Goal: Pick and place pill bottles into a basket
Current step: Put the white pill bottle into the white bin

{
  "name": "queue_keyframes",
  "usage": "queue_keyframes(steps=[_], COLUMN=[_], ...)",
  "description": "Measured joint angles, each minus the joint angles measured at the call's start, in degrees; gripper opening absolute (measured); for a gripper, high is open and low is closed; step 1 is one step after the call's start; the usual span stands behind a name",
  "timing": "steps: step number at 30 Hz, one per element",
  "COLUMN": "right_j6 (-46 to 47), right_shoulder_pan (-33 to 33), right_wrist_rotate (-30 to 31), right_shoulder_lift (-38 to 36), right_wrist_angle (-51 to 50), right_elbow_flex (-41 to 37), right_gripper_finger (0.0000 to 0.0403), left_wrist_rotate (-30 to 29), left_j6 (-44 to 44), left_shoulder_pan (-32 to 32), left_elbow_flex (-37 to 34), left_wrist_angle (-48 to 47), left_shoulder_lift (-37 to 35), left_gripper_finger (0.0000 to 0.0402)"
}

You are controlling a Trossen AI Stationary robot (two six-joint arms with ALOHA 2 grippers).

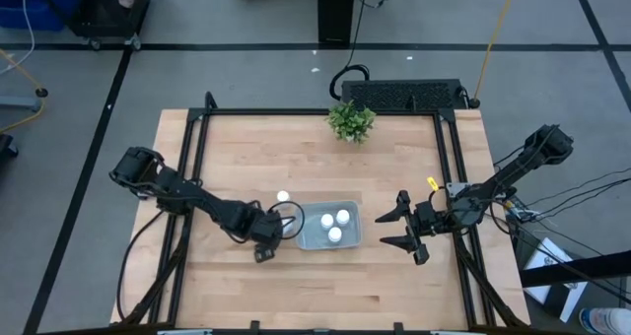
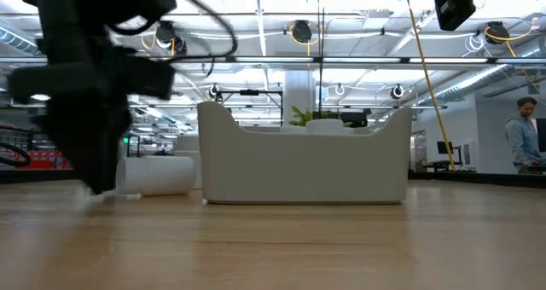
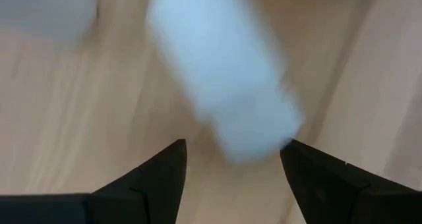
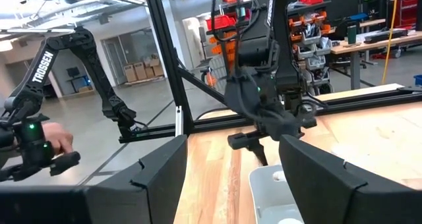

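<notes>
The pale grey-blue basket (image 1: pixel 308 238) sits mid-table with three white pill bottles (image 1: pixel 335 225) inside. Another bottle (image 1: pixel 283 196) rests on the table just beyond the basket's left end. One bottle (image 3: pixel 224 79) lies on its side on the wood; it also shows left of the basket in the low view (image 2: pixel 160 176). My left gripper (image 1: pixel 264 248) points down beside the basket's left end, open, its fingertips on either side of this bottle's near end. My right gripper (image 1: pixel 400 230) is open and empty, right of the basket. My left gripper comes from above, its fingers on either side of the lying bottle's end (image 3: pixel 260 141). The bottle is blurred in the left wrist view. I cannot tell whether a finger touches it.
A small green plant (image 1: pixel 351 120) stands at the table's far edge. Black frame rails (image 1: pixel 452 167) run along the table's left and right sides. A person (image 2: pixel 522 136) stands in the room beyond the table's right side.
</notes>
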Motion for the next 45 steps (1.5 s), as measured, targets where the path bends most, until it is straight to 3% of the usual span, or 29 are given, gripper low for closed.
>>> queue_keyframes(steps=[3, 9, 15, 20, 35, 45], right_j6=[0.02, -0.05, 0.39, 0.36, 0.02, 0.42], right_shoulder_pan=[-0.05, -0.09, -0.11, -0.11, -0.15, -0.15], right_wrist_rotate=[0.01, 0.01, 0.01, 0.01, 0.03, 0.06], right_shoulder_lift=[-0.02, -0.02, -0.02, -0.02, -0.02, -0.02], right_wrist_angle=[0.0, -0.02, -0.02, -0.25, -0.73, -1.29], right_elbow_flex=[0.0, 0.0, 0.0, 0.0, 0.0, 0.0], right_gripper_finger=[0.0236, 0.0236, 0.0236, 0.0236, 0.0236, 0.0236], left_wrist_rotate=[-1.84, 0.88, 0.83, 4.53, -1.83, -0.41], left_j6=[-3.72, -8.21, -5.37, -2.29, -8.0, -12.06], left_shoulder_pan=[0.67, 1.65, 2.38, 1.29, 2.77, 4.1], left_elbow_flex=[0.12, 0.09, 0.09, 0.09, 0.09, 3.22], left_wrist_angle=[4.21, 5.11, 5.01, 1.65, 1.78, 3.47], left_shoulder_lift=[-0.09, -0.09, -0.09, -0.09, -0.09, -1.98], left_gripper_finger=[0.0252, 0.0275, 0.0293, 0.029, 0.0274, 0.0273])
